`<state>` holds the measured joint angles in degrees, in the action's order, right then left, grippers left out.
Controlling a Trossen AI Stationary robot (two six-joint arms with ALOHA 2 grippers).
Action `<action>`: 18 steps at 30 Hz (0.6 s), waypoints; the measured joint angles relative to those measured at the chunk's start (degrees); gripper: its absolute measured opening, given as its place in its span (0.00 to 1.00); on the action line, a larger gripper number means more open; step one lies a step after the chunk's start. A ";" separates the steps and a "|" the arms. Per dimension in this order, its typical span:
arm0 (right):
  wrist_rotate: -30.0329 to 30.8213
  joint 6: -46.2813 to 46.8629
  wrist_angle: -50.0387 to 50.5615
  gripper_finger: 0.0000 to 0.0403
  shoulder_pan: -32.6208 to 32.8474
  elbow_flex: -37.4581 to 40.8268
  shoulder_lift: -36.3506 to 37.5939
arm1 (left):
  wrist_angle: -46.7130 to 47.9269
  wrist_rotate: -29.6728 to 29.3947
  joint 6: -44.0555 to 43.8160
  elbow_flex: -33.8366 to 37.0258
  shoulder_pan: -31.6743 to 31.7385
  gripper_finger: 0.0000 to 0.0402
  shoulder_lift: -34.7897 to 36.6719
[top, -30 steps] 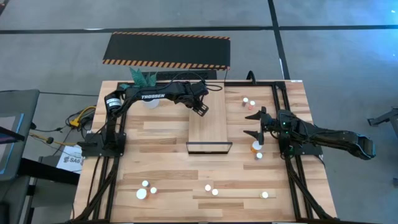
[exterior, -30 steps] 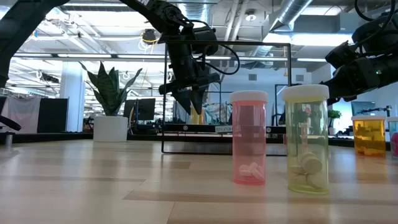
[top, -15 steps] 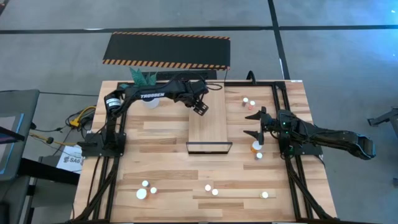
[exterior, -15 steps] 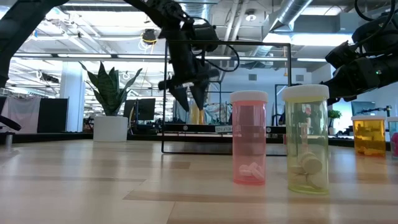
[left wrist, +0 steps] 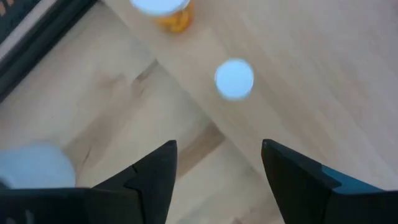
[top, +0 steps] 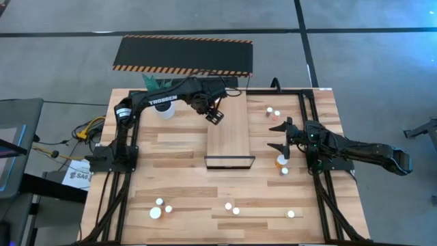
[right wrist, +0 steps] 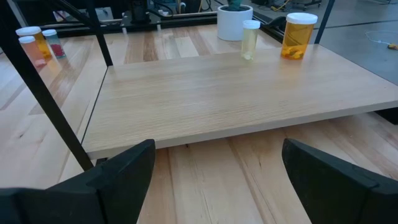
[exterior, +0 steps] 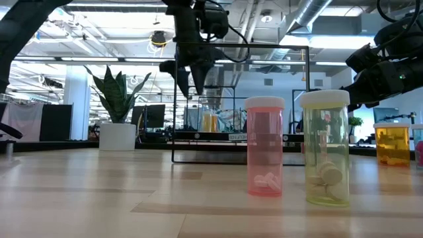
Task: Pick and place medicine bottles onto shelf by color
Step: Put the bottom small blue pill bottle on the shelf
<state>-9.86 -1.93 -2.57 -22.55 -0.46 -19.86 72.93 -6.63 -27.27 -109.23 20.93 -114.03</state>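
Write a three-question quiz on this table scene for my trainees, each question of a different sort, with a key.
1. True or false: the left pincer, above the far end of the long pale wooden shelf, grips a bottle.
2. What stands on the shelf? A: one large orange white-capped bottle and one small yellowish white-capped bottle. B: two pink bottles. C: nothing.
3. Fill in: the right pincer, beside the shelf, has its jaws ____.
Key: 1 false; 2 A; 3 open.
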 joint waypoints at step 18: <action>0.02 -0.01 0.00 0.93 0.00 -0.01 0.00 | 2.39 -17.55 -25.52 25.72 -15.25 0.30 36.09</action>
<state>-9.85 -1.93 -2.57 -22.55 -0.47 -19.86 75.32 -24.18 -52.79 -83.51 5.68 -77.95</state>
